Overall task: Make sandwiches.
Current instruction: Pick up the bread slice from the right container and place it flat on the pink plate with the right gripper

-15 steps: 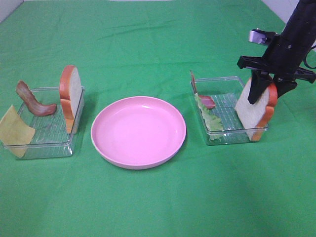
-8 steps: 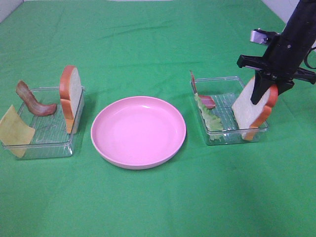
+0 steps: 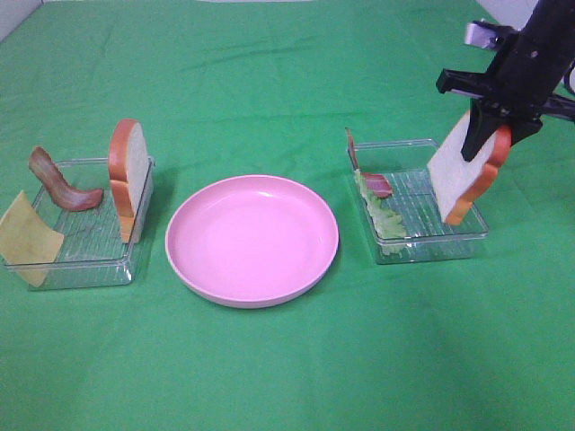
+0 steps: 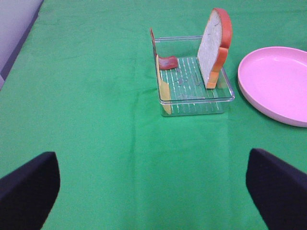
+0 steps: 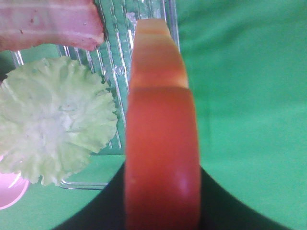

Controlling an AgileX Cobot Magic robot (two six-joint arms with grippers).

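Observation:
My right gripper (image 3: 490,135) is shut on a white bread slice (image 3: 460,172) with orange-brown crust (image 5: 162,143) and holds it tilted just above the right clear tray (image 3: 467,238). That tray holds pale green lettuce (image 3: 382,214) (image 5: 53,120) and a bacon strip (image 3: 377,186) (image 5: 48,21). The left clear tray (image 3: 90,265) (image 4: 194,103) holds a second bread slice (image 3: 128,175) (image 4: 216,45) standing upright, a bacon strip (image 3: 61,186) (image 4: 168,62) and a yellow cheese square (image 3: 27,238) (image 4: 165,96). My left gripper (image 4: 153,191) is open, well short of the left tray, and out of the high view.
A round pink plate (image 3: 252,238) (image 4: 276,86) lies between the two trays. Green cloth (image 3: 269,377) covers the whole table. A grey edge (image 4: 14,28) shows at the table's side in the left wrist view.
My right gripper has risen with the bread slice, lifting it from the right tray's floor to just above the tray. Everything else is still.

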